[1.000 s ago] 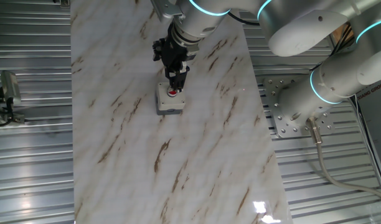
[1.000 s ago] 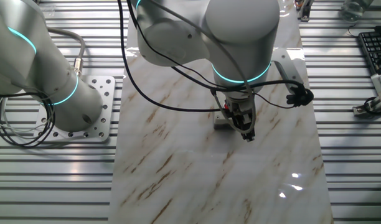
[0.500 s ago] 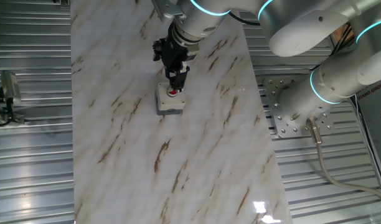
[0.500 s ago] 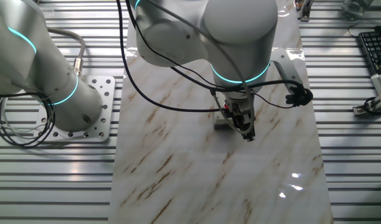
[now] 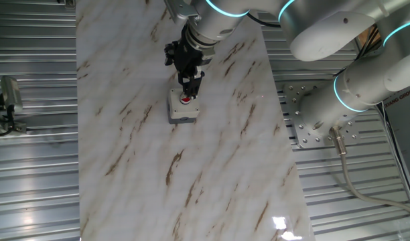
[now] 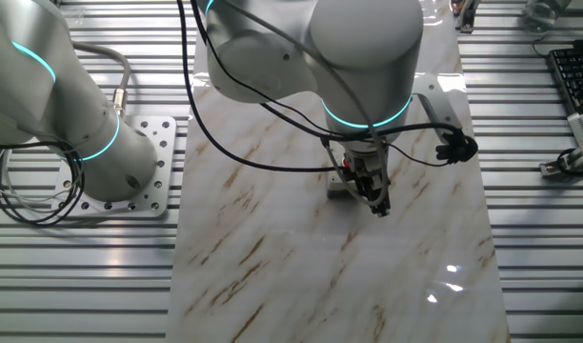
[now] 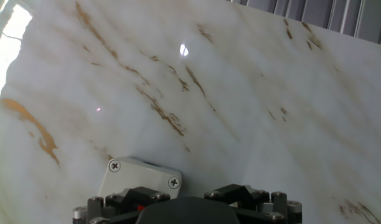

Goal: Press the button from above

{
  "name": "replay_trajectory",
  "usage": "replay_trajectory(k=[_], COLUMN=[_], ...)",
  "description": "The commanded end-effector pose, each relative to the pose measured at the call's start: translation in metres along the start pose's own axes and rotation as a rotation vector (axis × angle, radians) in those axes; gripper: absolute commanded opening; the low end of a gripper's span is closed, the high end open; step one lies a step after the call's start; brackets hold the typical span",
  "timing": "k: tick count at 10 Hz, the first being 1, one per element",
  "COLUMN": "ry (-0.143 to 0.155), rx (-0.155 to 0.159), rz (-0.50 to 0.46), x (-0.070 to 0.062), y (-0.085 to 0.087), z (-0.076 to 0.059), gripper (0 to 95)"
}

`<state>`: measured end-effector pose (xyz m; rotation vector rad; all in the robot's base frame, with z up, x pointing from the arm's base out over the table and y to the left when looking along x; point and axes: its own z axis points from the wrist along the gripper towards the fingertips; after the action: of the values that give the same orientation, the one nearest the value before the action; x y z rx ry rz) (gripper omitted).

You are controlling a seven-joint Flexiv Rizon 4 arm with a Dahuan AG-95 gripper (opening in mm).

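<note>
The button is small, round and red, set in the top of a light-grey square box on the marble board. My gripper hangs higher than it and off to one side, its fingers wide open, not yet at the button's top. In the other fixed view the gripper stands in front of the box and hides most of it. In the hand view only a screwed corner of the box shows, with a red sliver beside the dark hand housing.
The marble board lies on a ribbed metal table. The arm's base plate stands to the right of the board. A keyboard and a small clamp lie at the far right in the other fixed view.
</note>
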<state>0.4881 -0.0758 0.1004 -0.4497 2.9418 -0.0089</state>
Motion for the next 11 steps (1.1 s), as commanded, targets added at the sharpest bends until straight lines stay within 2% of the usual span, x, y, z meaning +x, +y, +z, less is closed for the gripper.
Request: replay_trajectory(k=[1,11], ry=[0.001,-0.001], rx=[0.0,-0.001], rz=[-0.001,0.007], x=[0.0001,-0.0004], y=[0.0001,0.0007], z=[0.0,0.0007], gripper=[95.0,95.0])
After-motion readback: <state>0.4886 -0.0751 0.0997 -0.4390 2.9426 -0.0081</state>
